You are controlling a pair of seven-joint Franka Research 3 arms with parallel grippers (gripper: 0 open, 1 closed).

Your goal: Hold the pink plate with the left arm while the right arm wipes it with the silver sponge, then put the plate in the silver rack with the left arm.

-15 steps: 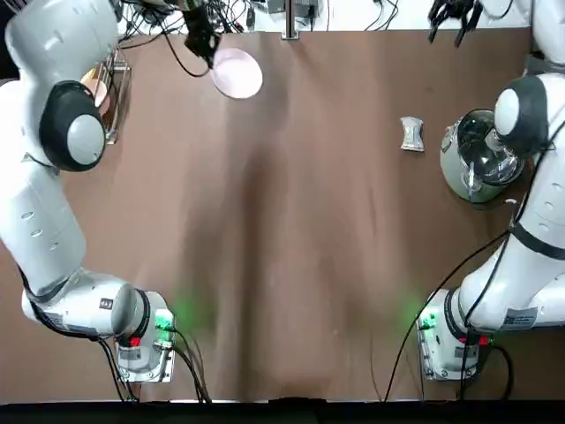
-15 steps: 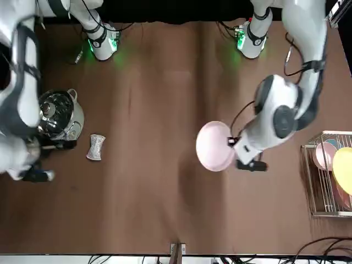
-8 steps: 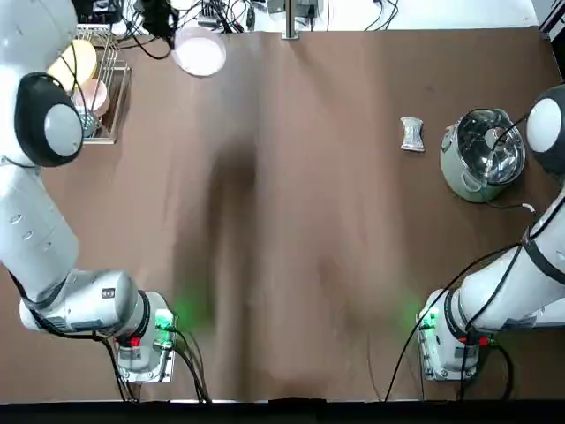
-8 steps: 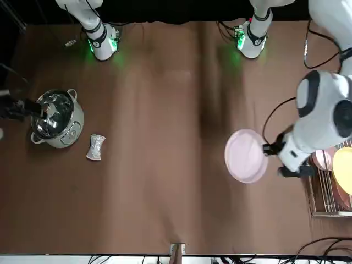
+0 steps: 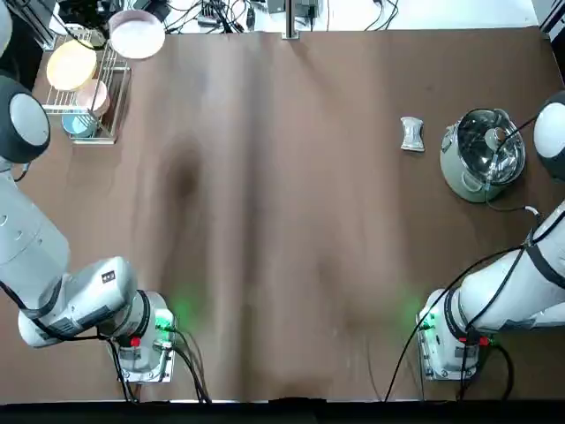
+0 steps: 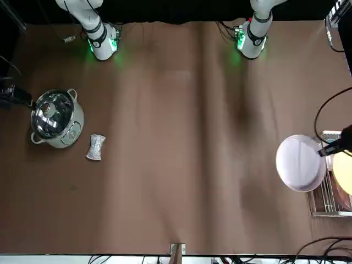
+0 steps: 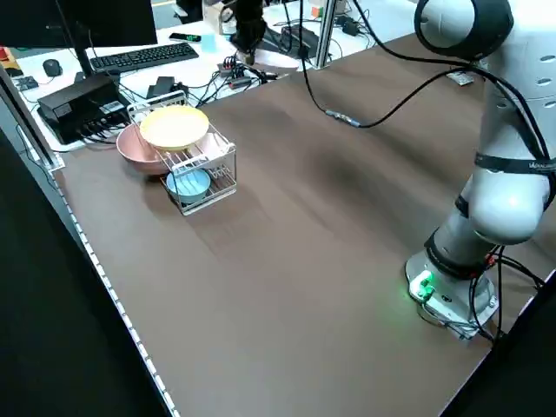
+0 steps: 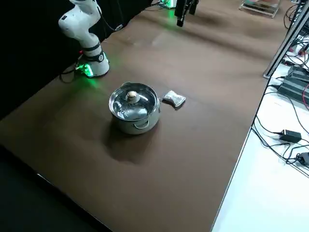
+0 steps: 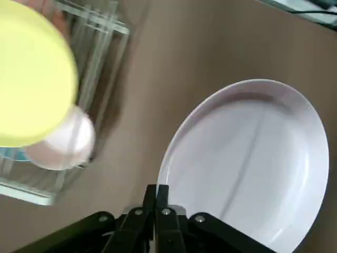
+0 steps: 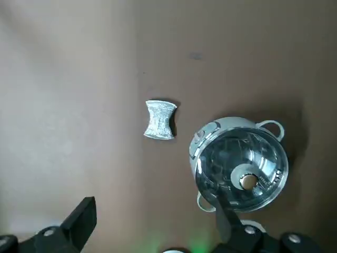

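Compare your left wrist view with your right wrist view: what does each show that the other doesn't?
Only left wrist: the left end effector shut on the pink plate's rim, beside the silver rack with the yellow plate and a pinkish bowl.

Only right wrist: the silver sponge, the glass-lidded pot and the right end effector, open near the pot.

Both: the brown tabletop.

White arm housings with dark grey joint rings and black cables; silver screws behind the left claw's [image 9: 162, 187] black fingertips.
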